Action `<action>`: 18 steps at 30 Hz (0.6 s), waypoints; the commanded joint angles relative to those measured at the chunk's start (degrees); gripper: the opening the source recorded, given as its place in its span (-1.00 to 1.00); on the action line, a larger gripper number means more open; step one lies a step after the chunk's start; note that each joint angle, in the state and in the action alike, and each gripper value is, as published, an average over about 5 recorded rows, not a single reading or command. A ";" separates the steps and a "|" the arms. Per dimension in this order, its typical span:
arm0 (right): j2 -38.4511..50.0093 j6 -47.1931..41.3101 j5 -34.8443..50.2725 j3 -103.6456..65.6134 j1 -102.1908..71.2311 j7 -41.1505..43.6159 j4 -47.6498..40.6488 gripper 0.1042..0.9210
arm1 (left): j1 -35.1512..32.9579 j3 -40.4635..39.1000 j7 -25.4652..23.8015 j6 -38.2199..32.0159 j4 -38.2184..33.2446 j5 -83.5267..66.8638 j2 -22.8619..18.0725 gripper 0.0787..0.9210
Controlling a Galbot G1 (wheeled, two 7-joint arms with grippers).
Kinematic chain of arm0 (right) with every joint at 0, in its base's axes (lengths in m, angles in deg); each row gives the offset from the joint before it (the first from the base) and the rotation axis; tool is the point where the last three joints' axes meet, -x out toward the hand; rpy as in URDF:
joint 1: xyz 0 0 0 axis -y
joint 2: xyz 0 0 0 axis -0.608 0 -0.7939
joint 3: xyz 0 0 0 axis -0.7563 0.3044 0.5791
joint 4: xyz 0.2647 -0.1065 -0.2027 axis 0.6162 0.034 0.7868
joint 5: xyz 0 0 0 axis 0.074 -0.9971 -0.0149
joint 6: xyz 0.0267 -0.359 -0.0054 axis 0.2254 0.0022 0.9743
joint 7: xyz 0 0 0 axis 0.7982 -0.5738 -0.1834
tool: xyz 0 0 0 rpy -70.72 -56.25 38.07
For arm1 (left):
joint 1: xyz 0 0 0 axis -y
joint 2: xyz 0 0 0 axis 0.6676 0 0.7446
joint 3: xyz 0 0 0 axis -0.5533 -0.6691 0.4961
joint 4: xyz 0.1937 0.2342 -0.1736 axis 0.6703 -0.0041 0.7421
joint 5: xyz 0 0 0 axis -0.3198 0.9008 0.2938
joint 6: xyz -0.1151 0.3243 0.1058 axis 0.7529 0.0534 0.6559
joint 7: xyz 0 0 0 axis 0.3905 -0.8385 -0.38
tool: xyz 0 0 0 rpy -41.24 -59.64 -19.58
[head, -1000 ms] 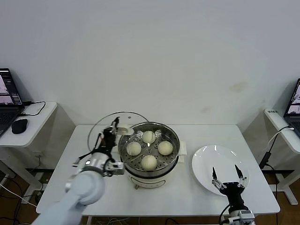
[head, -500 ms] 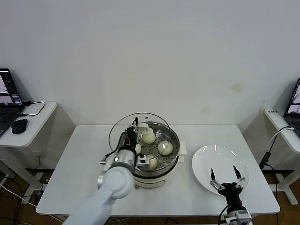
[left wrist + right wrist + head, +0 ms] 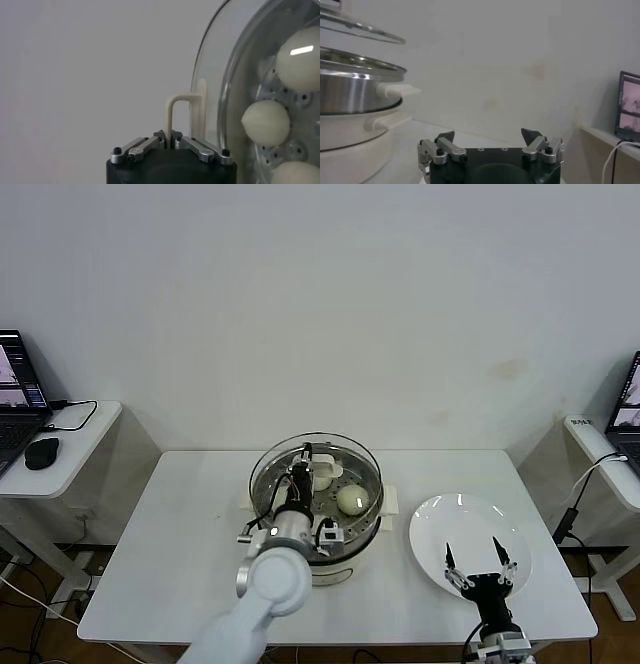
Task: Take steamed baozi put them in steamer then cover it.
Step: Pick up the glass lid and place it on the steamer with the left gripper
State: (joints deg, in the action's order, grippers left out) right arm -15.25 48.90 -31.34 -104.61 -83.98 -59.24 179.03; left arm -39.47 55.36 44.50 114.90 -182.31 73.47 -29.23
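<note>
both left gripper (image 3: pixel 168 136) fingers pinch the cover (image 3: pixel 316 474) handle.

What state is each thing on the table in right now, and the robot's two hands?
Lid: held above the steamer, not yet seated.
Steamer: uncovered, buns inside.
Buns: on the steamer tray.
Plate: empty.
Left gripper: shut on the lid handle.
Right gripper: open, over the plate's near edge.
</note>
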 commanded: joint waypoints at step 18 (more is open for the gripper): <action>0.32 0.24 -0.25 0.74 -0.25 0.31 -0.10 0.76 | -3.38 1.20 1.51 -2.22 3.15 6.37 -4.09 -0.85</action>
State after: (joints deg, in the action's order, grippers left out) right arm -15.02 49.09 -31.60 -103.91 -84.19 -58.96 178.98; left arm -42.15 56.51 45.78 112.95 -179.76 78.62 -32.65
